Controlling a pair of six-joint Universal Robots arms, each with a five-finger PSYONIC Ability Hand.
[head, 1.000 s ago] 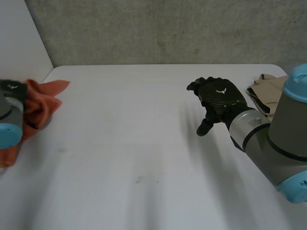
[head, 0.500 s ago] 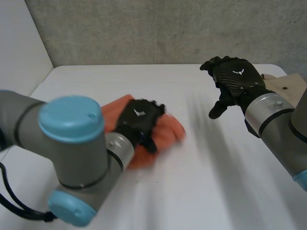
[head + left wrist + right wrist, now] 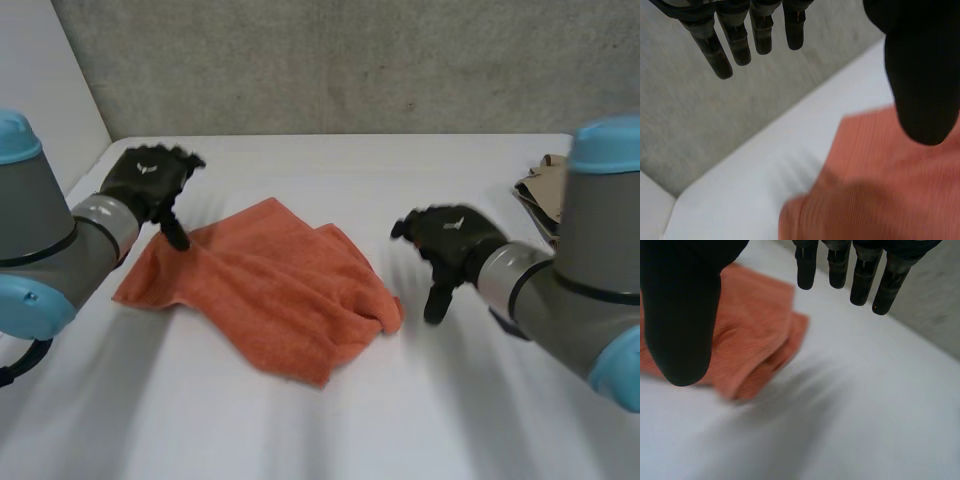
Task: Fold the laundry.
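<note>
- Head view: a white table [image 3: 300,430] is seen in front of a grey wall [image 3: 350,60].
- An orange towel [image 3: 270,290] is spread loosely on the middle of the table. It is rumpled, and its right end is doubled over on itself.
- The left arm [image 3: 40,250] and the right arm [image 3: 590,290] are brought in from either side.
- The left hand [image 3: 148,180] is held at the towel's far left corner with fingers straight and nothing grasped. In the left wrist view its thumb [image 3: 922,75] is seen over the towel's edge, but contact cannot be told.
- The right hand [image 3: 450,240] is held just beside the towel's doubled right end, relaxed, with nothing held. Its straight fingers [image 3: 860,280] are shown in the right wrist view.
- A beige heap [image 3: 540,190] is laid at the table's far right edge; its material cannot be told.
</note>
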